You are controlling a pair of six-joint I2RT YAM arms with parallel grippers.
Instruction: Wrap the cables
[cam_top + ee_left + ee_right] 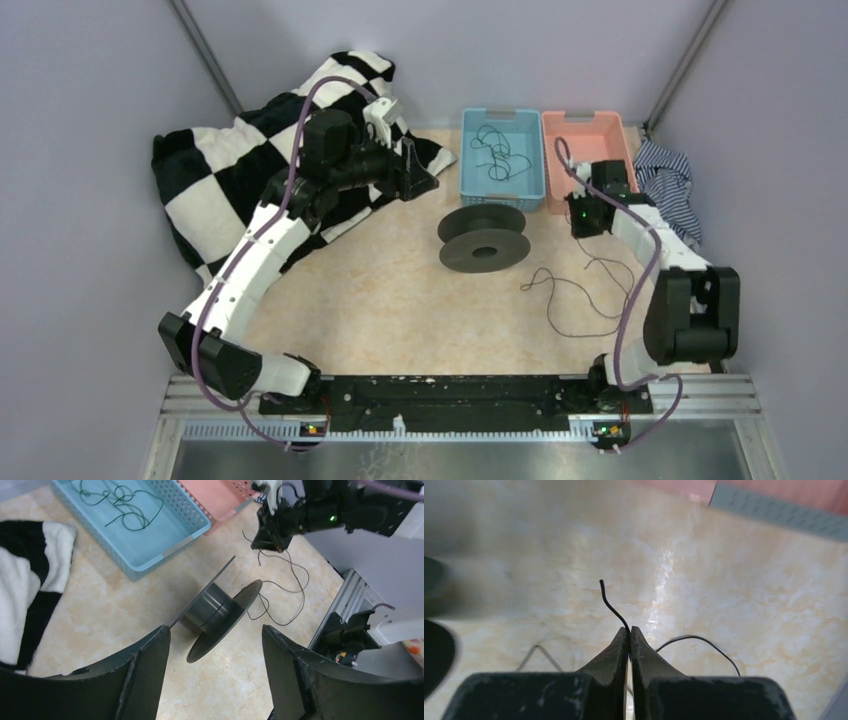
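Note:
A dark round spool (pixel 483 238) lies on the table's middle, tilted on its flanges in the left wrist view (pixel 220 607). One thin black cable (pixel 580 290) trails in loose loops on the table right of the spool. My right gripper (pixel 629 629) is shut on this cable (pixel 610 604) near its end, and a short curved tip sticks out past the fingertips. It stands just right of the spool (pixel 578 215). More cables (pixel 498 155) lie tangled in the blue basket (pixel 470 185). My left gripper (pixel 215 632) hangs open above the table, left of the spool, with nothing between its fingers (pixel 155 655).
A pink basket (pixel 600 185) stands right of the blue one at the back. A black-and-white checkered blanket (pixel 230 170) covers the back left under the left arm. A striped cloth (pixel 672 185) lies at the back right. Grey walls enclose the table.

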